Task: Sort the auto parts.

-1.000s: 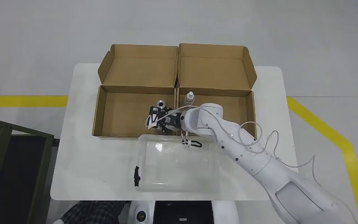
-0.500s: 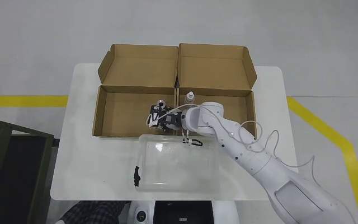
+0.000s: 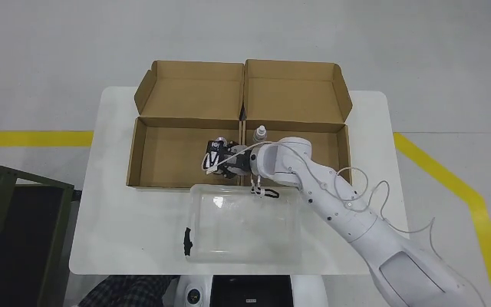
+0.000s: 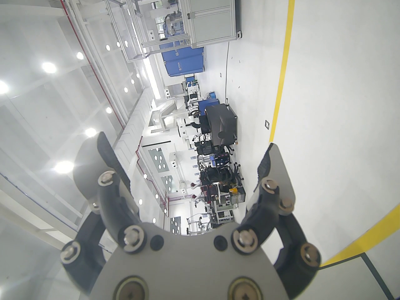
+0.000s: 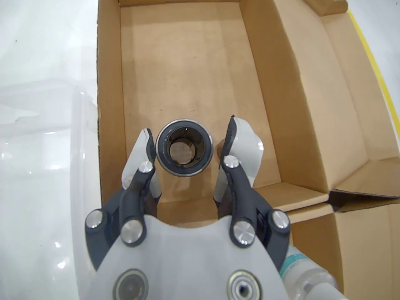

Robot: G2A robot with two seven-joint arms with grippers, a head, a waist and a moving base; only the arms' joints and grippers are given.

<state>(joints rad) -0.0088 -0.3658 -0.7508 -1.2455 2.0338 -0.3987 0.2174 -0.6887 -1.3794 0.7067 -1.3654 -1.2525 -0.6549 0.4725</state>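
A short metal cylinder (image 5: pixel 184 148) with a dark rim and a hollow bore stands upright on the floor of the left cardboard box (image 3: pixel 161 157). My right gripper (image 5: pixel 190 127) is open around it, one white finger (image 5: pixel 142 154) close to its side and the other a small gap away. From above, the right gripper (image 3: pixel 215 156) sits at the right end of that box. My left gripper (image 4: pixel 187 154) is open and empty, facing out into the room.
A white bottle (image 3: pixel 261 133) stands in the right cardboard box (image 3: pixel 330 146), close to the right arm. A clear plastic bin (image 3: pixel 242 222) lies in front of the boxes with a black part (image 3: pixel 186 242) at its left edge.
The right gripper has risen slightly and opened wider around the cylinder. The cylinder has stayed in place.
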